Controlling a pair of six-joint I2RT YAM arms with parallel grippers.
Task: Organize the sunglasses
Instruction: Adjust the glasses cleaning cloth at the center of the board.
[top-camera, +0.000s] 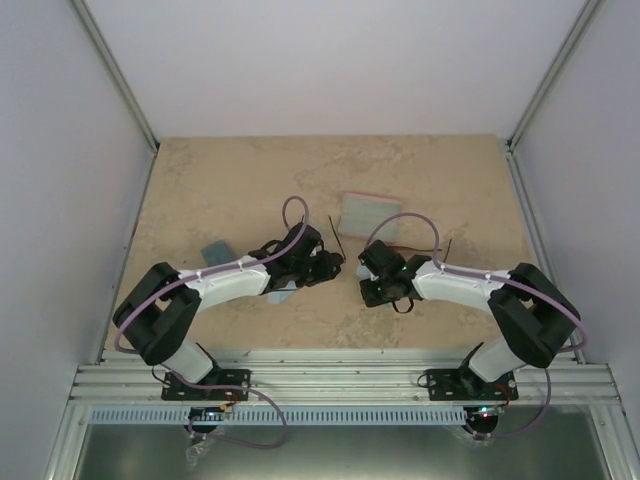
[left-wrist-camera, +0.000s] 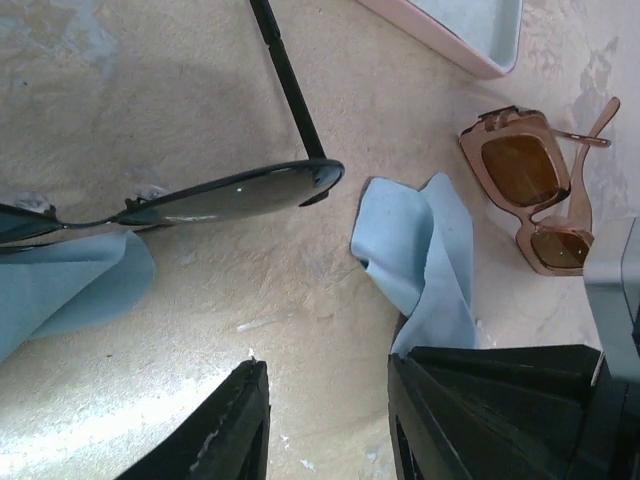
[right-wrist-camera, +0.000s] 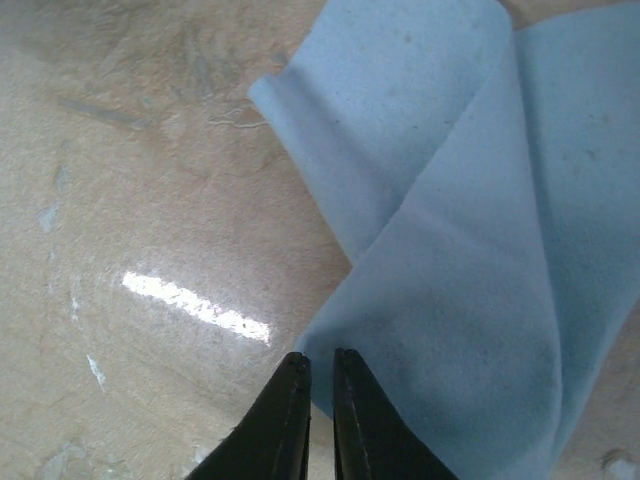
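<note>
The black wire sunglasses (left-wrist-camera: 230, 195) lie on the table ahead of my left gripper (left-wrist-camera: 325, 400), one arm pointing away. That gripper is open with only bare table between its fingers. The amber-brown sunglasses (left-wrist-camera: 530, 190) lie unfolded at the right. Between the two pairs sits a crumpled light blue cloth (left-wrist-camera: 425, 255). In the right wrist view, my right gripper (right-wrist-camera: 320, 375) is closed to a thin slit on a corner of this cloth (right-wrist-camera: 470, 230). From above, the left gripper (top-camera: 335, 262) and right gripper (top-camera: 362, 280) face each other at mid-table.
An open pink case (top-camera: 368, 212) lies just beyond the grippers, its corner (left-wrist-camera: 470, 35) showing in the left wrist view. A blue case (top-camera: 215, 248) sits at the left. A second light blue cloth (left-wrist-camera: 60, 290) lies under the black pair's left lens.
</note>
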